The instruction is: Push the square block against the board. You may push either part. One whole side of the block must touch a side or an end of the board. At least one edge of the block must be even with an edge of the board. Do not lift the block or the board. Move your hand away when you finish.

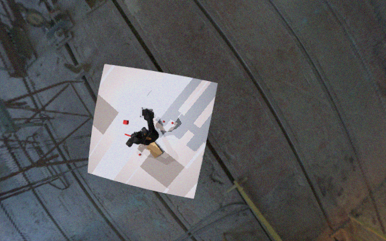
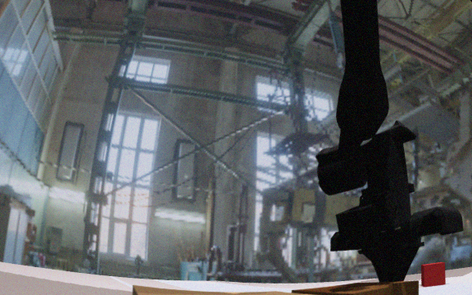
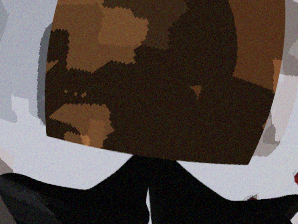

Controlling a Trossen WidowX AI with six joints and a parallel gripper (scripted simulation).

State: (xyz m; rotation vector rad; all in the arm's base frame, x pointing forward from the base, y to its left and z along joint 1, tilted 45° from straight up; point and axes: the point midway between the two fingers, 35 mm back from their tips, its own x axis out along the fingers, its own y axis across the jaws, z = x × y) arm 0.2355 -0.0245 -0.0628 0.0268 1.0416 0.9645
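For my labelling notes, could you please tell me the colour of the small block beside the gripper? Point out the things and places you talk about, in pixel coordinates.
Bright red (image 1: 125, 122) (image 2: 433, 274), clearest in the exterior view.

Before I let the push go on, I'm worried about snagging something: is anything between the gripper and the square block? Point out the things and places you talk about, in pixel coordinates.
Nothing visible stands between the gripper (image 2: 392, 279) (image 3: 155, 159) and the square block (image 1: 149, 138) (image 2: 363, 288) (image 3: 165, 105). The red cube (image 1: 125, 122) (image 2: 433, 274) stands off to one side.

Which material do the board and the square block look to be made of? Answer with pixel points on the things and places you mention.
Board (image 1: 156, 150) (image 2: 203, 291): probably wood, smooth, perhaps lightly polished; the sign is its pale tan colour and straight, clean edges.

Square block (image 3: 259, 55): perhaps darker wood, smooth, judging by its orange-brown colour. No grain is readable, so painted plastic is also possible.
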